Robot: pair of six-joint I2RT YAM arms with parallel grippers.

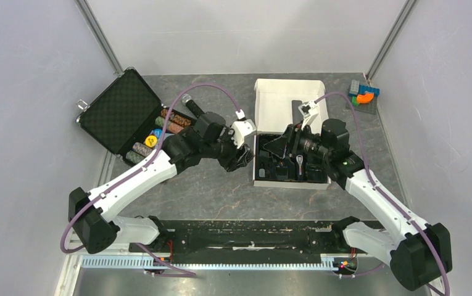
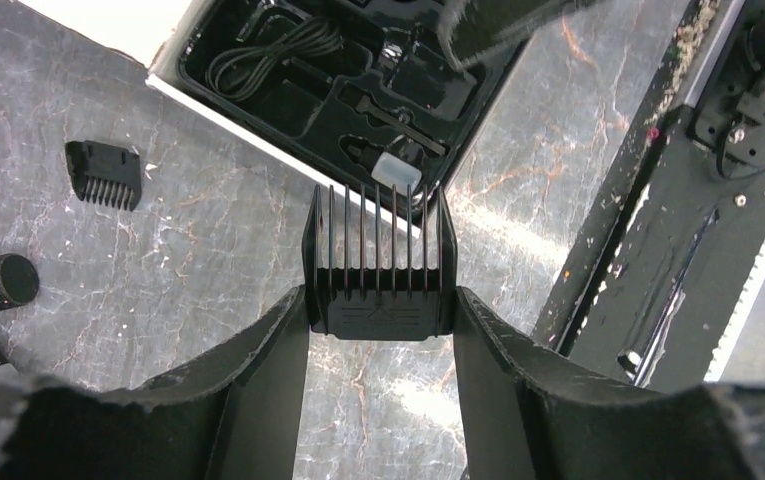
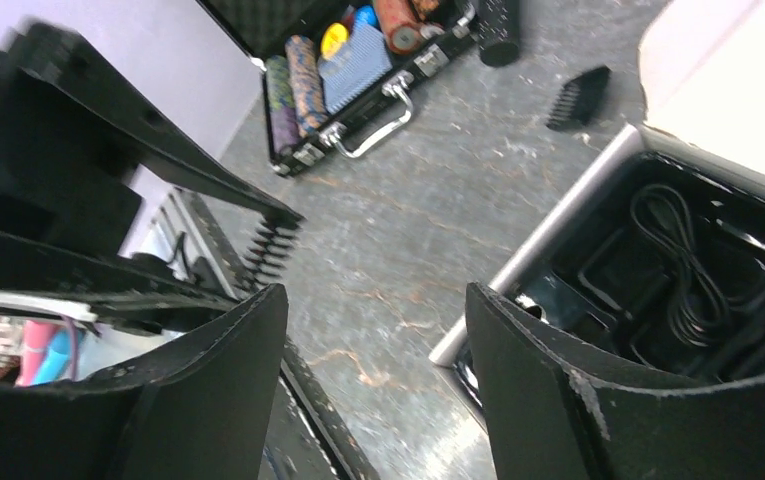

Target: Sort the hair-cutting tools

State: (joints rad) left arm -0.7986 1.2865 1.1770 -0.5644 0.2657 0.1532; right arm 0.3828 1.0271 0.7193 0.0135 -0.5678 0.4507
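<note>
My left gripper (image 2: 380,305) is shut on a black clipper comb (image 2: 378,265), teeth pointing away, held above the table just beside the box's near-left corner. It also shows in the top view (image 1: 240,158). A second black comb (image 2: 105,173) lies loose on the table; the right wrist view shows it too (image 3: 578,97). My right gripper (image 3: 376,300) is open and empty, hovering over the left edge of the black tray (image 3: 678,260) inside the white box (image 1: 292,184). I cannot make out the hair clipper clearly.
An open black case (image 1: 122,111) with poker chips (image 1: 150,140) stands at the left. A black microphone (image 1: 193,108) lies beside it. The box's white lid (image 1: 282,98) lies open behind the tray. A coiled cable (image 2: 268,50) sits in the tray. Coloured items (image 1: 364,95) sit at the far right.
</note>
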